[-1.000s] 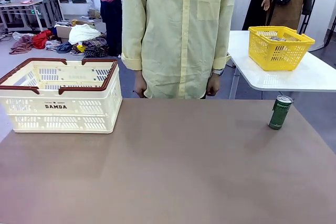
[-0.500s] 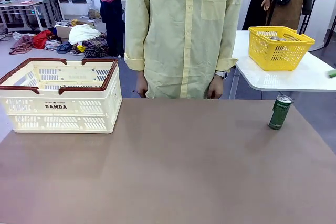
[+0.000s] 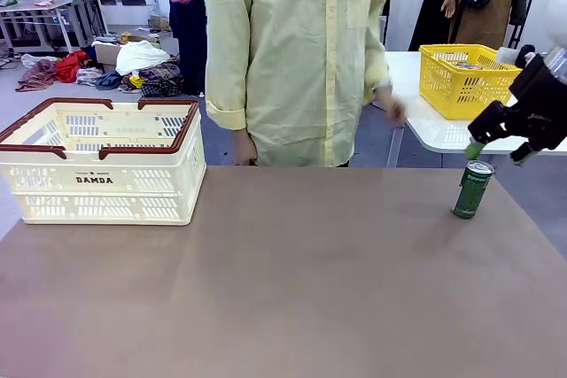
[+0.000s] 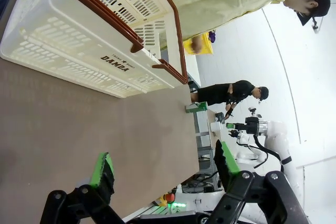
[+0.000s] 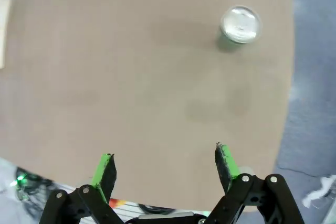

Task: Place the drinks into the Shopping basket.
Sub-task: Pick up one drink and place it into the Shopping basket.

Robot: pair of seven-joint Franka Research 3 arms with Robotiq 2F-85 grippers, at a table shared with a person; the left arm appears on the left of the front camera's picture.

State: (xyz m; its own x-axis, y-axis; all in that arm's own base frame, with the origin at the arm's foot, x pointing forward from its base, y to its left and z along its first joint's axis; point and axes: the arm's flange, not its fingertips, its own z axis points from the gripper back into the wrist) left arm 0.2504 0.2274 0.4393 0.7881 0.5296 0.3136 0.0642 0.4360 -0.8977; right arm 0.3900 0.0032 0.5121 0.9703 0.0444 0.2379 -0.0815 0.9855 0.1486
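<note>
One of the drinks, a green can (image 3: 472,189) with a silver top, stands upright at the table's far right. In the front view my right gripper (image 3: 496,154) hangs open just above and a little to the right of it, apart from it. From above, in the right wrist view, the can (image 5: 240,24) sits far ahead of the open right gripper (image 5: 165,163). The cream Shopping basket (image 3: 97,161) with its brown rim stands at the far left. My left gripper (image 4: 163,163) is open over the bare tabletop, short of the basket (image 4: 79,35).
A person in a pale yellow shirt (image 3: 297,50) stands at the far edge, one hand (image 3: 394,111) stretched towards the side table. A yellow basket (image 3: 468,80) sits on that white side table (image 3: 496,135) behind the can.
My right arm has come into the front view from the right, above the can. The person has swung a hand out towards the side table.
</note>
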